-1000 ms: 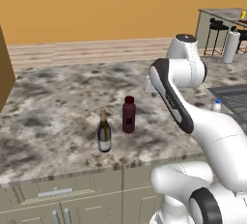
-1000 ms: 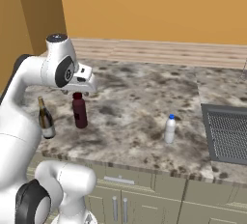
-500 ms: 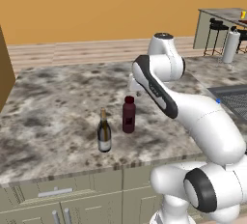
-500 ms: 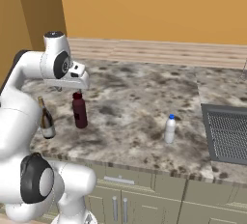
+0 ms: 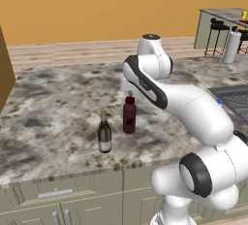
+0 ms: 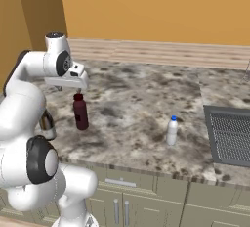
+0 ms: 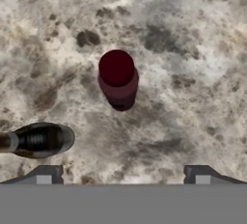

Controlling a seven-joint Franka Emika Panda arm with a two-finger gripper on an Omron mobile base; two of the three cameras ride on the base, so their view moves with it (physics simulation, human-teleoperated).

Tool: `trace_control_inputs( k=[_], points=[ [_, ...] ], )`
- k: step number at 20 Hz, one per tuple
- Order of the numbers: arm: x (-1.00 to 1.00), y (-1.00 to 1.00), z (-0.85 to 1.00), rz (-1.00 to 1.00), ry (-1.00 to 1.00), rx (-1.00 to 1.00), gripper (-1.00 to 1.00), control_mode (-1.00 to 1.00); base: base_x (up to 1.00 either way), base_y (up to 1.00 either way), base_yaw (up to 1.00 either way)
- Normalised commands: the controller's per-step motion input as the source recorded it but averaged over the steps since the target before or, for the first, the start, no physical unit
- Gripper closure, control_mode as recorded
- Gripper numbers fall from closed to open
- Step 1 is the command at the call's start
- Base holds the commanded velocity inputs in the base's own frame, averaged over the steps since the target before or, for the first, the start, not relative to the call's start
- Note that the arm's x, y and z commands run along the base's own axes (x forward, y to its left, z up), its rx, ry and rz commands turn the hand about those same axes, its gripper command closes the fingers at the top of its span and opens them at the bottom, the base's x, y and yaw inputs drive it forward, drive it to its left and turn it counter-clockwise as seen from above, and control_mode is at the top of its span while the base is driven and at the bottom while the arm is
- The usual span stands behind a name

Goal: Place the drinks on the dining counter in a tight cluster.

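Well, starting at your left, the dark wine bottle (image 5: 104, 133) stands upright on the marbled counter (image 5: 53, 103), near its front edge. Its pale label faces the left base camera, but you cannot read any writing on it. In the right base view the arm covers part of this bottle, and in the hand view it is cut off at the left edge. Just to its right, and apart from it, stands the maroon bottle (image 5: 129, 115) with its matching cap; it carries a small dark label on its front. The gripper (image 6: 70, 88) hangs higher than that cap and off to one side of it, with its jaws spread wide and nothing between them. In the hand view the two fingertips (image 7: 44, 175) sit far apart at the bottom, and the maroon bottle (image 7: 118, 80) is seen from above beyond them. Bare stone lies open all around these two bottles, wide behind them. Further right, well apart from the other two, the small water bottle (image 6: 172, 130) with a blue cap stands alone, near the dark grated panel (image 6: 229, 135) that is cut off by the right edge. At the far right, a dining counter (image 5: 220, 14) with black stools (image 5: 216, 35) shows in the distance, partly cut off.
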Motion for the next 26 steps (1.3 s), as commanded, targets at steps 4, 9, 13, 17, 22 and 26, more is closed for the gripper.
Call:
trace_control_inputs(
  k=[4,9,13,17,22,26],
  points=[
    [0.19,0.08,-0.15,0.0,0.0,0.0,-1.0,-1.0,0.0,0.0,0.0],
    [0.29,0.03,-0.06,0.0,0.0,0.0,-1.0,-1.0,0.0,0.0,0.0],
    [0.28,0.0,-0.08,0.0,0.0,0.0,-1.0,-1.0,0.0,0.0,0.0],
    [0.24,0.0,-0.15,0.0,0.0,0.0,-1.0,-1.0,0.0,0.0,0.0],
    [0.05,0.02,-0.17,0.0,0.0,0.0,-1.0,-1.0,0.0,0.0,0.0],
    [0.12,0.02,-0.18,0.0,0.0,0.0,-1.0,-1.0,0.0,0.0,0.0]
  ],
)
